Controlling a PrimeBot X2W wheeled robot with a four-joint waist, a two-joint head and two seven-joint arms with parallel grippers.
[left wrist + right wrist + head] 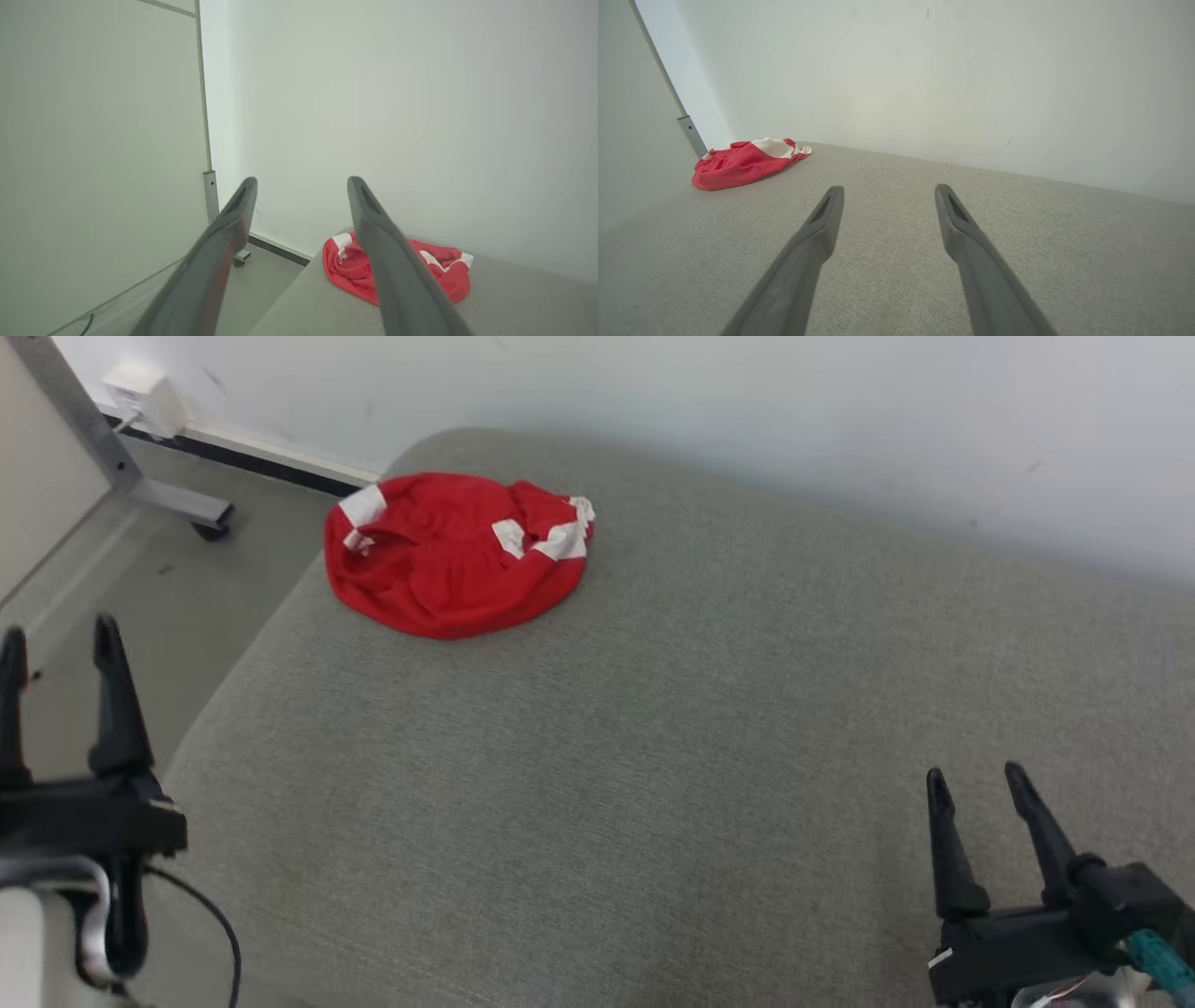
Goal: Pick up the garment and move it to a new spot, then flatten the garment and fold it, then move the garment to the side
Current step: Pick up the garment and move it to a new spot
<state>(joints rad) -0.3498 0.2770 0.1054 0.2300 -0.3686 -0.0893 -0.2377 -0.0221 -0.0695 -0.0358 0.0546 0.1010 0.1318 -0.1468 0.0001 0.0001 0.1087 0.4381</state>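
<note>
At the far left corner of the grey cushion [653, 756], the red-and-white garment [453, 555] sits in a crumpled heap. The left gripper [58, 630] hovers beside the cushion's left edge, jaws wide and empty; the right gripper [974, 773], also spread and empty, is over the near right.

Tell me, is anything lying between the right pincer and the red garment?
No. Just bare grey cushion runs from the right pincer to the garment. The head view and the right wrist view both show that stretch.
</note>
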